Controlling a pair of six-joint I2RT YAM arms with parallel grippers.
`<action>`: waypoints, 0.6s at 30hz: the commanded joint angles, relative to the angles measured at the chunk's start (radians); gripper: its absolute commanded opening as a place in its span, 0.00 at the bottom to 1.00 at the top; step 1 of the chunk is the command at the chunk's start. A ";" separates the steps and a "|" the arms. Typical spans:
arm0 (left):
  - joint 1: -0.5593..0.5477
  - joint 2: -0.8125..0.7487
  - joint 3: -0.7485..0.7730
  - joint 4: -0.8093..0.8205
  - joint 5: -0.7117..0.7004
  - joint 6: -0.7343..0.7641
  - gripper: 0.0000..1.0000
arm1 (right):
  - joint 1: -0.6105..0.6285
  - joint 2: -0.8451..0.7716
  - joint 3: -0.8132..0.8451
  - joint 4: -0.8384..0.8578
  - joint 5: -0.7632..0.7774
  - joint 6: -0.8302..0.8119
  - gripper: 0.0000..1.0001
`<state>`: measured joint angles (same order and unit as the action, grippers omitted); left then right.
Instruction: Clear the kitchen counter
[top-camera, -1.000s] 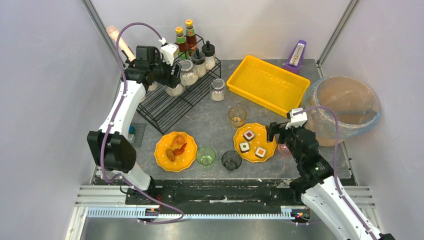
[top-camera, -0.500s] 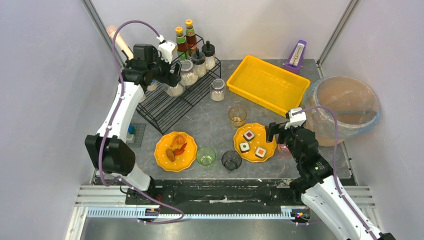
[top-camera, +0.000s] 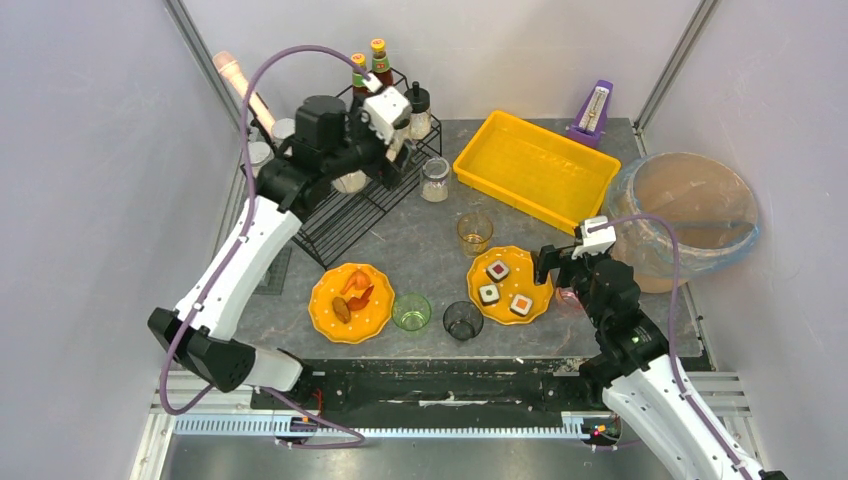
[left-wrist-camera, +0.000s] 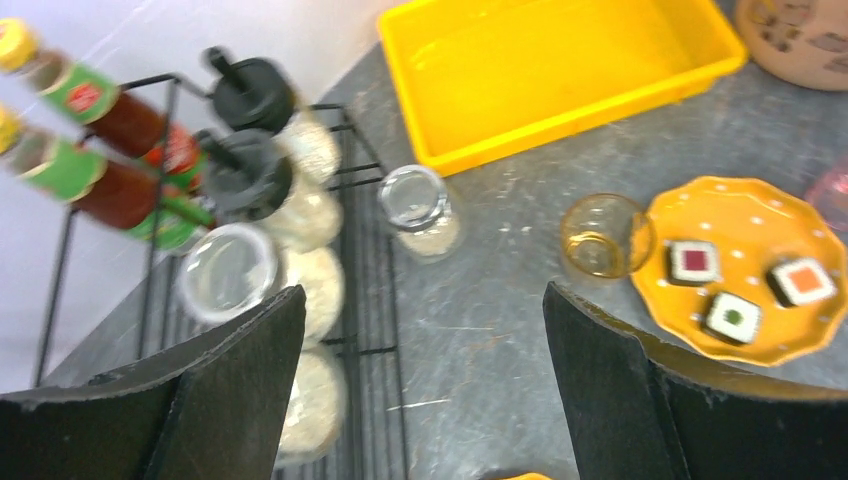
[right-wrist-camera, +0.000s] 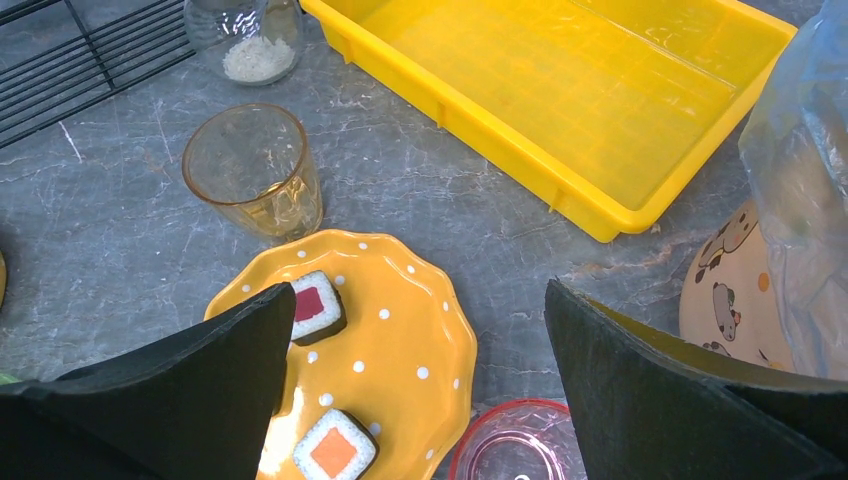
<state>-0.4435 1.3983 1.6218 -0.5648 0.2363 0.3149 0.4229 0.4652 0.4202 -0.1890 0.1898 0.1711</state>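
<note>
Ahead of the left gripper, a small glass jar of white grains stands just beside the black wire rack — sauce bottles at its far left. Ahead of the right gripper: an amber glass, a dotted orange sushi plate — and the yellow tray beyond.

Bare kitchen counter between wire rack and yellow tray — lone jar and amber glass stand in that lane; orange plates crowd the near edge.

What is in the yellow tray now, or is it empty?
Empty. The yellow tray shows only its bare gridded floor in the right wrist view, and the top view shows nothing in it either.
</note>
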 joint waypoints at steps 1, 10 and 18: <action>-0.094 0.051 -0.016 0.054 -0.012 0.024 0.93 | 0.002 -0.014 0.031 0.017 0.014 0.001 0.98; -0.175 0.273 0.004 0.202 -0.195 -0.125 0.91 | 0.001 -0.044 0.041 -0.034 0.046 0.028 0.98; -0.210 0.453 0.036 0.293 -0.503 -0.388 0.90 | 0.002 -0.074 0.050 -0.084 0.090 0.052 0.98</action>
<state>-0.6449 1.8053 1.6165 -0.3840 -0.0822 0.1158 0.4229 0.4091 0.4240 -0.2592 0.2401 0.2001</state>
